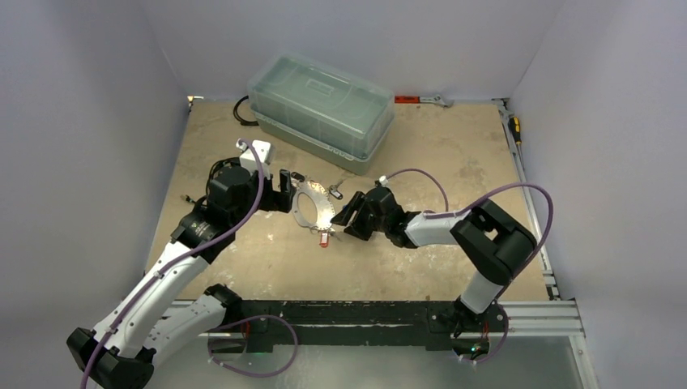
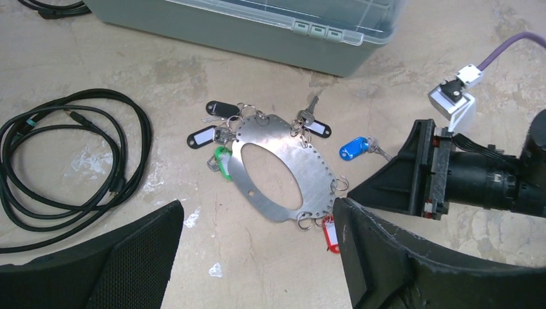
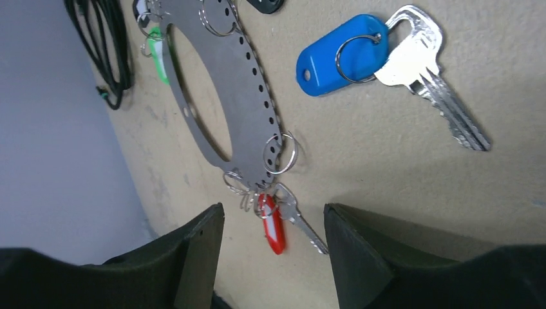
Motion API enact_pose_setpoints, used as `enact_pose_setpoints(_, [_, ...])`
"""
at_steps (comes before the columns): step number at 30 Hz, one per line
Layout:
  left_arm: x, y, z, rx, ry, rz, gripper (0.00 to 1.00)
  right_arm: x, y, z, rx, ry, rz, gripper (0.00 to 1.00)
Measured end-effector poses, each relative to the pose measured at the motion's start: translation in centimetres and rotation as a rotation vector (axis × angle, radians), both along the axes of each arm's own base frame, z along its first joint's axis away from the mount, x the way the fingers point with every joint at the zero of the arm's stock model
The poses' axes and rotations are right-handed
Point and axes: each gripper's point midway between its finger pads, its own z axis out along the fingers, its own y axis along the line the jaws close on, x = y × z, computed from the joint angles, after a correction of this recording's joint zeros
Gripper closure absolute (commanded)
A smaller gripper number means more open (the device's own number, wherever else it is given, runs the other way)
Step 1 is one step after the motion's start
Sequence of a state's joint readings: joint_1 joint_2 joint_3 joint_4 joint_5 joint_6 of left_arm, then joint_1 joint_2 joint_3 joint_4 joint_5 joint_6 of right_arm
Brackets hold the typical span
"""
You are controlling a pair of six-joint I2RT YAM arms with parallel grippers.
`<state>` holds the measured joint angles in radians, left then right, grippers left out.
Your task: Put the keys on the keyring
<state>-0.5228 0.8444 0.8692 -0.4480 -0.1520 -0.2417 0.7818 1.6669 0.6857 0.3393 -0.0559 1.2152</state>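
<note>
The keyring point(image 1: 305, 217), a flat grey metal disc, lies on the table between my grippers; it also shows in the left wrist view point(image 2: 314, 172) and the right wrist view point(image 3: 248, 96). Green point(image 2: 222, 161), black point(image 2: 201, 136) and red point(image 2: 331, 237) tagged keys hang from small rings at its rim. A blue-tagged key point(image 3: 341, 55) lies loose beside the disc, apart from it. My left gripper point(image 2: 257, 212) is open and empty high above the table at the disc's left side. My right gripper point(image 3: 273, 215) is open and empty, its jaws at the disc's right edge.
A coiled black cable point(image 2: 71, 161) lies left of the disc. A clear lidded plastic box point(image 1: 320, 109) stands at the back. White worn patches show on the table. Grey walls close in both sides.
</note>
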Motion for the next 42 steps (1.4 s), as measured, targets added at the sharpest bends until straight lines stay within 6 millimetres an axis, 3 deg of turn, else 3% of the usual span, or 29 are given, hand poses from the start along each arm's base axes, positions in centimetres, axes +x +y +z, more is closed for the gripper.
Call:
enact_pose_setpoints(10, [0.0,-0.1,0.1,-0.004,-0.005,-0.003,0.15,1.3,2.7,-0.7,0.216,0.086,-0.026,0.51])
enact_pose_setpoints(24, [0.1,-0.1,-0.1,-0.001,0.001,-0.002,0.16,4.3,0.0,-1.1,0.193,0.071,-0.128,0.6])
enact_pose_setpoints(40, [0.3,0.0,-0.5,0.01,0.011,0.007,0.16,4.5,0.3,-1.7,0.159,0.033,-0.064,0.73])
enact_pose_setpoints(42, [0.3,0.0,-0.4,0.01,0.011,0.008,0.16,4.5,0.4,-1.8,0.157,0.022,-0.053,0.8])
